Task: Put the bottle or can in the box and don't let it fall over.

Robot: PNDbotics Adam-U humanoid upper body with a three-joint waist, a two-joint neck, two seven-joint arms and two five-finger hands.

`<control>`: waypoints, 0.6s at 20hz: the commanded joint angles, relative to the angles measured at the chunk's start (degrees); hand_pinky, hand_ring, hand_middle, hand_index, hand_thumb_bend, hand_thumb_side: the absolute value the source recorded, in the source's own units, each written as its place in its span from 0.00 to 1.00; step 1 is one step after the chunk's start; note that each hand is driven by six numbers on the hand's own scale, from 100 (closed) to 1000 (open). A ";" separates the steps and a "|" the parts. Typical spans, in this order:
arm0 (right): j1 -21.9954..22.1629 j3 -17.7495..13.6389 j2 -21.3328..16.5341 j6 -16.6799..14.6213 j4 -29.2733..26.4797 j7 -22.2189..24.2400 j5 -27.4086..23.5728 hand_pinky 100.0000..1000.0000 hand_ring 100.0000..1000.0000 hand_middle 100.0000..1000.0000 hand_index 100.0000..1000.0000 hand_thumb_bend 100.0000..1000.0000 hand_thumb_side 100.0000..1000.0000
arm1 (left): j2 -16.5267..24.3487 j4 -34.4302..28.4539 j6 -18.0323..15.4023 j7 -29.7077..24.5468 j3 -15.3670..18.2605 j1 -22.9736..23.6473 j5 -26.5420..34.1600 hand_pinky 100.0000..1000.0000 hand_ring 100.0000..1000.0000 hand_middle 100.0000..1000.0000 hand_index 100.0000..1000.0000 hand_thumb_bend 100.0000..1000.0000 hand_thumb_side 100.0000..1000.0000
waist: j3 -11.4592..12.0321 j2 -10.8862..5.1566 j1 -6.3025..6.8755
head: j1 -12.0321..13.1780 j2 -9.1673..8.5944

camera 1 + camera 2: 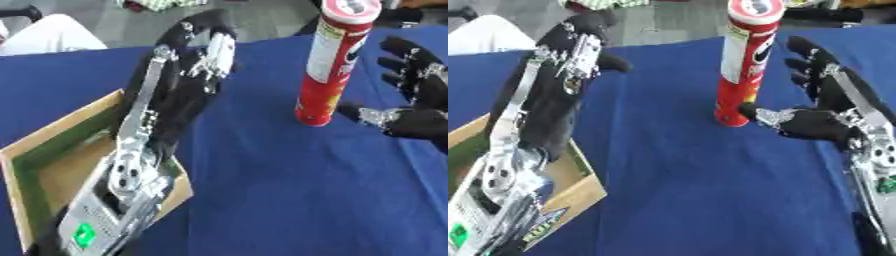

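Observation:
A tall red can [331,65] with a yellow label stands upright on the blue tablecloth [289,190]. My right hand [824,112] is open just to its right, thumb tip close to the can's base, fingers spread and apart from the can. My left hand [197,60] is raised with its fingers curled forward, above the open cardboard box [52,150] at the left, holding nothing. My left forearm hides much of the box's inside.
The box has a green inner lining and lies near the table's left front corner. A white rounded object [48,32] shows past the table's far left edge. Open blue cloth stretches between the box and the can.

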 commanded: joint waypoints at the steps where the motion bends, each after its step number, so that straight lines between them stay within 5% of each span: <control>1: -1.19 -0.58 -1.46 -0.10 0.00 0.02 0.44 1.00 1.00 1.00 1.00 0.61 0.00 | -0.13 -1.15 0.21 0.07 0.87 -0.96 0.15 0.78 0.51 0.79 0.77 0.00 0.49 | 0.12 -0.60 -0.19 | 0.03 -0.80; 12: -3.45 -1.44 -0.28 0.33 2.33 -0.19 0.56 1.00 1.00 1.00 1.00 0.65 0.00 | -0.42 -1.15 1.61 0.47 1.60 -2.01 -0.57 0.78 0.50 0.79 0.76 0.00 0.49 | 0.56 0.65 0.14 | 0.04 -1.80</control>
